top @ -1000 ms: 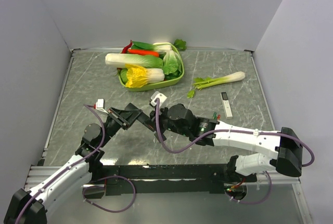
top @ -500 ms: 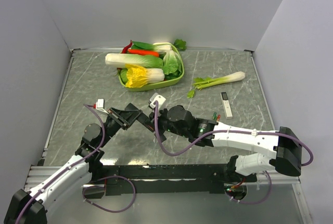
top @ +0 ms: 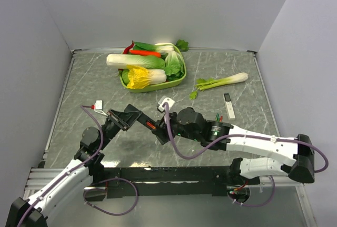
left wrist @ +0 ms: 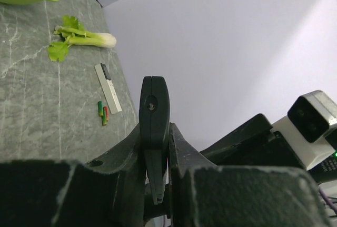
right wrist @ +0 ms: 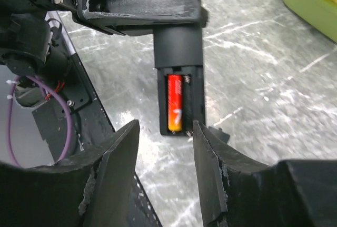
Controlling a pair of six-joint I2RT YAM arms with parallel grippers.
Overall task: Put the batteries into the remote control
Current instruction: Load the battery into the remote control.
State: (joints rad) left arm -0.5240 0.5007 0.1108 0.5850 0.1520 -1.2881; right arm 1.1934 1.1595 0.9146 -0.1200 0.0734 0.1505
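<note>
left jaws clamped on remote control [right wrist: 179, 42], one red battery [right wrist: 175, 103] seated | right jaws open, empty | spare batteries [top: 217, 117] centre-right, nearer right arm [top: 253, 142]

The left arm [top: 60, 179] has smooth white plastic shells between chunky black joint housings, and the right arm [top: 263, 144] is built the same. A thin purple cable [top: 101, 135] loops along each. The right wrist carries a small white camera box [left wrist: 310, 117] with a dark lens face. On the right gripper [right wrist: 164, 127], the fingers [right wrist: 113, 174] are matte black plastic, grainy and bevelled. Those of the left gripper [left wrist: 156, 132] look alike. Fine red wires [right wrist: 57, 87] show beside one black joint.
</note>
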